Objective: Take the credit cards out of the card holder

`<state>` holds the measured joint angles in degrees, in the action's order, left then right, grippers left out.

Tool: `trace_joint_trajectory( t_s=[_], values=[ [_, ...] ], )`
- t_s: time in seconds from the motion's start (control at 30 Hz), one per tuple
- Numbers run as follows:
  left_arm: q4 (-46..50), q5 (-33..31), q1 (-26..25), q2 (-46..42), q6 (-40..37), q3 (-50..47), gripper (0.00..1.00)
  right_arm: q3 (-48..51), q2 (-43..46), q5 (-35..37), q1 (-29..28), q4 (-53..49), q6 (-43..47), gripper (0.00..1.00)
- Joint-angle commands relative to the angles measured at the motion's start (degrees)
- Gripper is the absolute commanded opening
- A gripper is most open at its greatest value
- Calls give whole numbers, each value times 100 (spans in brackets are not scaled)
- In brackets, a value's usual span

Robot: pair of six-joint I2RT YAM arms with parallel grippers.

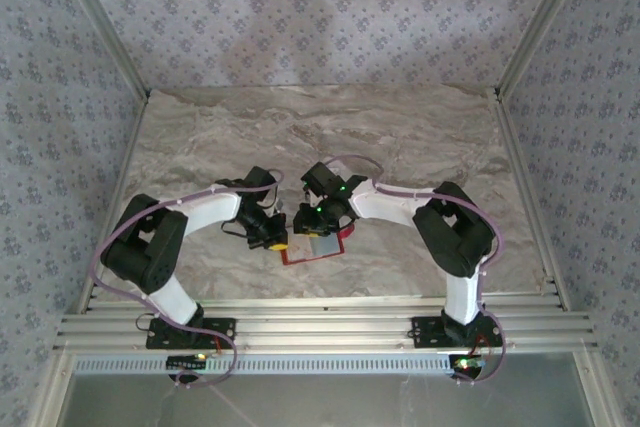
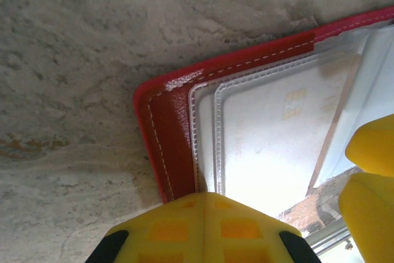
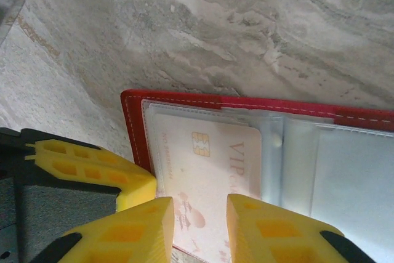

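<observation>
Table: grey marble-patterned table (image 1: 420,147) with flowered wallpaper on the walls behind and at both sides; both arms reach in to one spot near the middle of its near edge.
Holder: small flat red folding card holder (image 3: 132,127), lying open and flat on the table between the two arms, clear plastic sleeves facing up.
Card: pale pinkish-white credit card (image 3: 209,170) with a gold chip and "VIP" lettering. It sits tucked in the left sleeve, none of it out yet.
Left fingers: yellow left fingers (image 2: 203,220) are nearly shut low at the holder's left corner, with its edge clamped between them.
Right fingers: yellow right fingers (image 3: 258,226) are apart and straddle the card's near end, not closed on it.
Handling: my read is light, thin and stiff for the card, with a slick face, and the glossy sleeve likely clings to it. The holder is light enough to slide or lift along with it.
Where to hold: the card's exposed short edge at the sleeve mouth looks best, pinched flat and drawn straight out along the pocket. The left side could pin the red border down.
Hidden: any further cards in the right sleeves are too washed out to tell.
</observation>
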<state>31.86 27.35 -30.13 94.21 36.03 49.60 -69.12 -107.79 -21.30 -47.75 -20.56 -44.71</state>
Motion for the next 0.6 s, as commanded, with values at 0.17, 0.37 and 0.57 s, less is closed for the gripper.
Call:
trace_joint_trajectory(
  t_s=[0.17, 0.37, 0.57],
  values=[
    [202, -121, -26, 73, -127, -47, 0, 30, -214, 196, -26, -212, 108, 29],
    [245, -164, -19, 80, -149, -38, 0, 30, -243, 361, -34, -285, 129, 29],
    [411, -385, -10, 10, -227, -2, 0, 30, -183, 678, -50, -550, 173, 28]
  ],
)
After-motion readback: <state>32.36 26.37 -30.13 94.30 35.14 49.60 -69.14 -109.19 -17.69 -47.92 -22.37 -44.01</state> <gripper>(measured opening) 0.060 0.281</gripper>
